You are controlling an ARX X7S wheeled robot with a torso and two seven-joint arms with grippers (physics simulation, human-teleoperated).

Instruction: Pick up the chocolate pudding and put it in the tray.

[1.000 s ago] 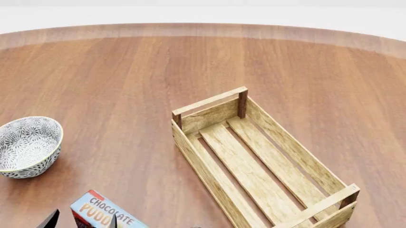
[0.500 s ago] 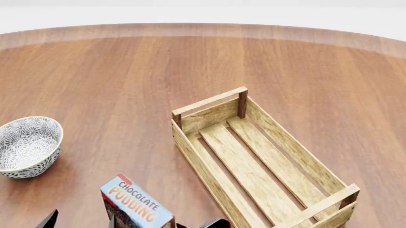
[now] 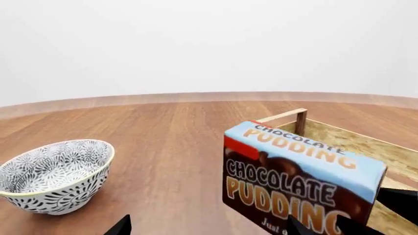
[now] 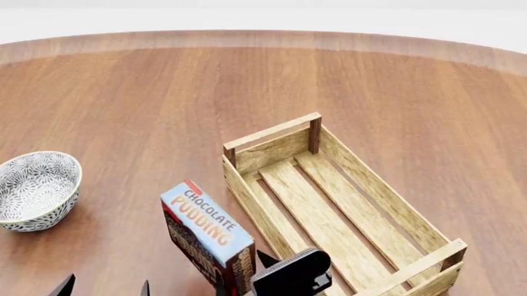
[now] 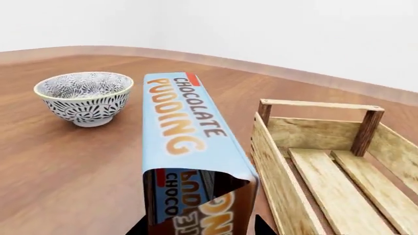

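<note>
At the far left of the head view a grey-white patterned bowl is seen on the wooden table, and it plays no part in the work. Below it only two dark fingertips of the left gripper are visible at the frame's lower edge, set apart with nothing between them, so it is judged to be spread and unloaded. Next to the right, the chocolate pudding is held clear of the table, tilted, its light-blue top upward, just beside the tray's near long wall but not yet over it. The pick-up is therefore judged done, while the carry over the wall and the release are judged still to be made. At the carton's lower end the right gripper is seen, and in the right wrist view the chocolate pudding is flanked closely by dark fingers at the frame's lower edge, so the claw is taken to be clenched on the carton's broad sides. Farthest right, the tray lies with nothing inside it.
</note>
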